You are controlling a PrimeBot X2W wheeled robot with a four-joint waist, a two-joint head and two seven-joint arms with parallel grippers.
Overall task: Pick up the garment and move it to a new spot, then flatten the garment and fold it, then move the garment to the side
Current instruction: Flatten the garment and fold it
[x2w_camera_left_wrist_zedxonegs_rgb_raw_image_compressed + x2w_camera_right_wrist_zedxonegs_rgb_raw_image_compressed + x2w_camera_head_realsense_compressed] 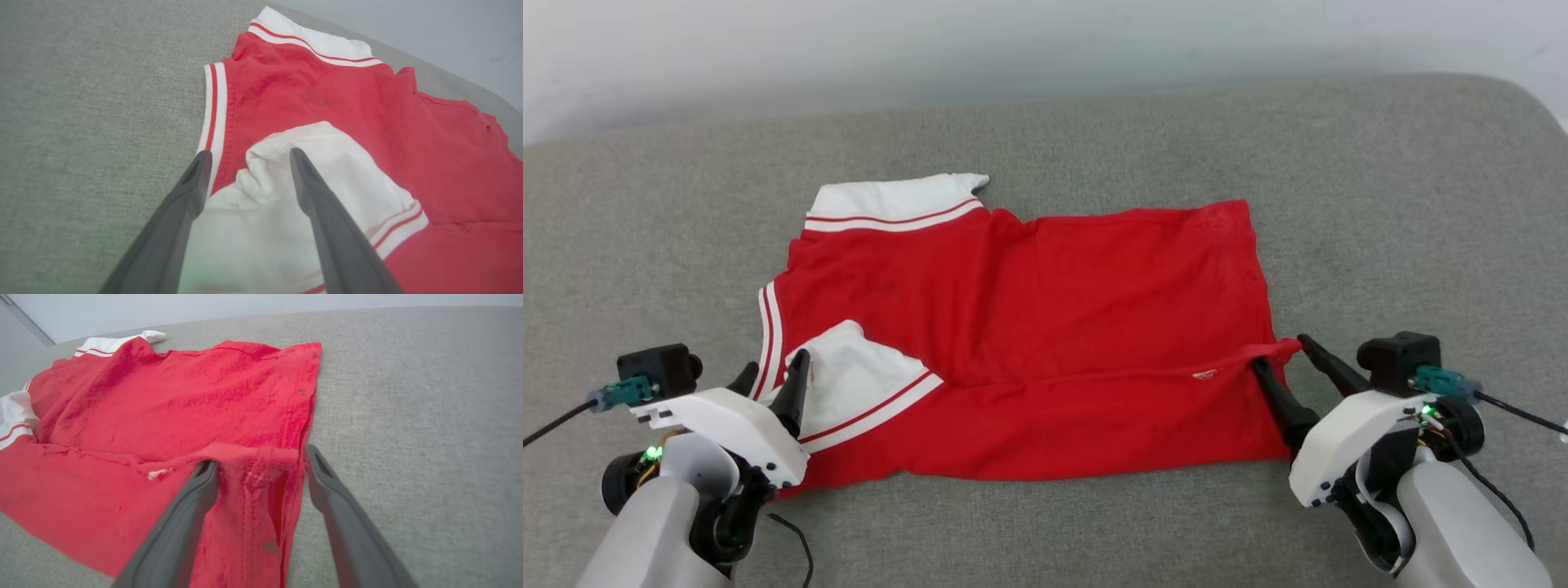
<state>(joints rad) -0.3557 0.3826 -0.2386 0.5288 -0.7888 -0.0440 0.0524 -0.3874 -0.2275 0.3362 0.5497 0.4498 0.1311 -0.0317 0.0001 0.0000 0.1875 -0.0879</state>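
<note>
- The garment (1054,327) lies spread out on the grey upholstered surface (1094,139). Its body is red, with a crease running along its near part. Two white sleeves with red-striped trim sit at its left end.
- The left pincer (774,367) is released, its fingers astride the nearer white sleeve (858,384).
- The right pincer (1280,353) is also unclenched and straddles the garment's bunched near right corner.

1. A grey woven pad (1045,131) spreads across the head view, its weave fine and flecked.
2. Its far right corner (1515,94) is rounded.
3. Beyond the far edge stands a plain, pale wall (931,41), faintly bluish.
4. In the right wrist view a dark slanted line (24,320) crosses the wall's upper left.
5. The light is soft and even, and the shadows are faint.
</note>
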